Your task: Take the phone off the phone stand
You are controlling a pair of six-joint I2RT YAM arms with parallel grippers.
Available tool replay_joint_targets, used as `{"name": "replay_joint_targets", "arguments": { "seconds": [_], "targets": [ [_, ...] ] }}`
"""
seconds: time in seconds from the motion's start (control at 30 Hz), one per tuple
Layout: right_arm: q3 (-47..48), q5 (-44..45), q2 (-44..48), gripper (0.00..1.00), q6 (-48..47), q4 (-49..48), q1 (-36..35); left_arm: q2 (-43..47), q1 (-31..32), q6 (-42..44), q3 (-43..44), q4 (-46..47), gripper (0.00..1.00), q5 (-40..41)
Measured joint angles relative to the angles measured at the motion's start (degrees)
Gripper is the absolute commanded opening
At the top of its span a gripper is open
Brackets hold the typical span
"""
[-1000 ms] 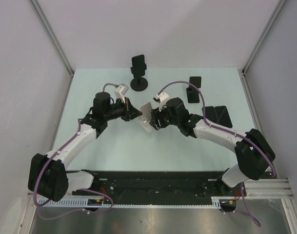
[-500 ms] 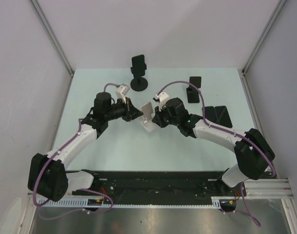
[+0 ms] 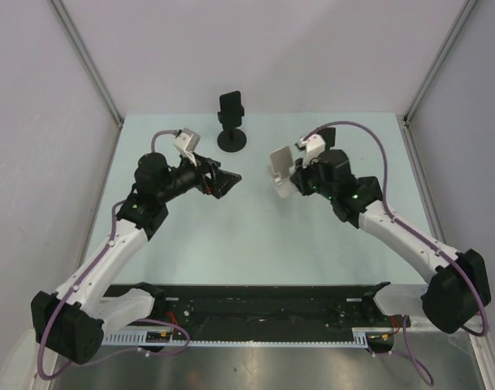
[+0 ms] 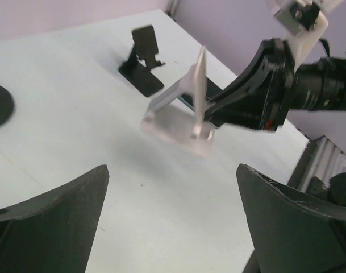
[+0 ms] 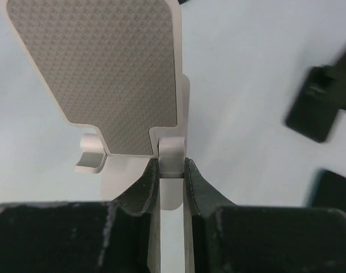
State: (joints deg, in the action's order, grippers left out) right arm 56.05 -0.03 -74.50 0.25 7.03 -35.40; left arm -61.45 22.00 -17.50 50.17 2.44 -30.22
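Observation:
My right gripper [image 3: 294, 180] is shut on one of the front lip hooks of a silver-white phone stand [image 3: 280, 169] and holds it off the table. In the right wrist view both fingers [image 5: 147, 182] press the right lip hook at the lower edge of the stand's grey dotted plate [image 5: 104, 74], which is bare. My left gripper [image 3: 227, 180] is wide open and empty, apart from the stand and left of it. In the left wrist view the stand [image 4: 187, 114] is ahead of that gripper [image 4: 173, 170]. A dark flat slab [image 4: 213, 94] partly shows behind the stand; I cannot tell whether it is the phone.
A black stand with a round base [image 3: 232, 122] stands at the back middle of the table. A black folding stand [image 4: 143, 60] sits further back right, blurred in the right wrist view [image 5: 320, 102]. Grey walls close in the pale green table [image 3: 255, 244].
The left gripper opened and rose. The right arm carried the stand up and to the right, away from the left gripper.

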Motion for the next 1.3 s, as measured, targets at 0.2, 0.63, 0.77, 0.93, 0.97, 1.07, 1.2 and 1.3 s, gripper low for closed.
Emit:
{"name": "replay_joint_targets", "arguments": {
  "seconds": [0.2,0.63,0.77,0.93,0.97,1.07,1.2,1.3],
  "targets": [
    [2.03,2.34,4.79,0.00,-3.19,3.85,13.77,7.26,0.02,3.34,-2.21,0.55,1.00,5.66],
    [9.03,-0.48,-8.02,0.00,-1.68,-1.36,40.22,14.01,0.02,9.11,-14.36,-1.68,1.00,20.90],
    [9.14,-2.69,-15.52,0.00,-1.57,-4.83,43.36,13.05,0.00,10.40,-15.65,-2.27,1.00,24.41],
    [11.21,-5.31,-24.02,0.00,-2.25,-7.23,43.63,9.84,-0.61,11.54,-15.61,-2.62,1.00,25.92],
    [11.96,-6.21,-25.81,0.00,-2.34,-8.04,43.60,9.57,-0.96,11.54,-15.61,-2.67,1.00,26.01],
    [13.70,-8.09,-29.66,0.00,-2.73,-9.94,43.43,8.87,-2.19,11.54,-15.61,-2.82,1.00,26.03],
    [16.31,-9.66,-33.88,0.00,-3.39,-10.99,42.99,8.13,-3.17,11.54,-15.56,-2.84,1.00,26.01],
    [18.47,-10.64,-36.89,0.00,-4.15,-11.56,42.69,7.06,-3.63,11.54,-15.56,-2.95,1.00,25.97]
  ]
}}
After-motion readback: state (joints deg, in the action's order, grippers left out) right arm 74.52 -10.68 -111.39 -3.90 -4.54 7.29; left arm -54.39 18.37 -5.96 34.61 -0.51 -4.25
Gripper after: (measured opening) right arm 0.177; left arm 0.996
